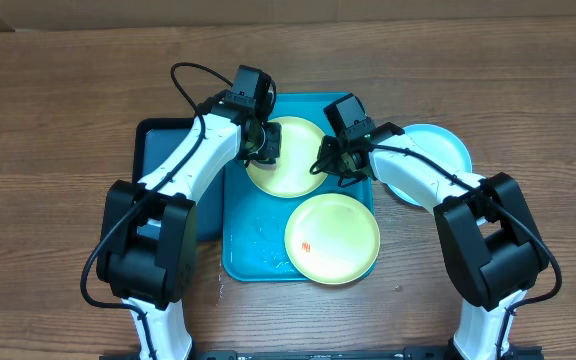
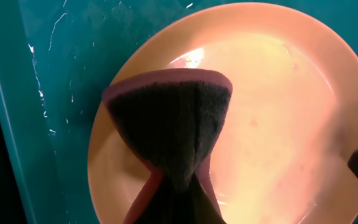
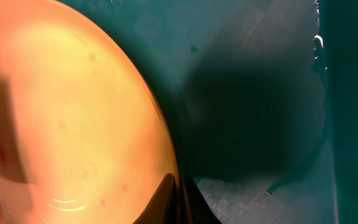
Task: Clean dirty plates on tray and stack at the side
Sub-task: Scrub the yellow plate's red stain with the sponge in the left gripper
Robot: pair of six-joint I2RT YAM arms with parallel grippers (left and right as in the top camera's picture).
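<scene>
The table [image 1: 48, 120] is matt brown wood with visible grain. The turquoise tray [image 1: 243, 250] is glossy plastic, wet and streaked. The yellow-green plate [image 2: 278, 112] is smooth, shiny plastic with a wet gleam. The scouring pad [image 2: 173, 124] is dark coarse fibre with a maroon foam edge.

We note the left end effector [image 1: 263, 148] pinching its dark sponge [image 2: 173, 130] in the wrist view, the upper yellow-green plate [image 1: 293, 172] cropped in both wrist views, and the light blue plate [image 1: 440, 145] partly under the right arm [image 1: 418, 178].
</scene>
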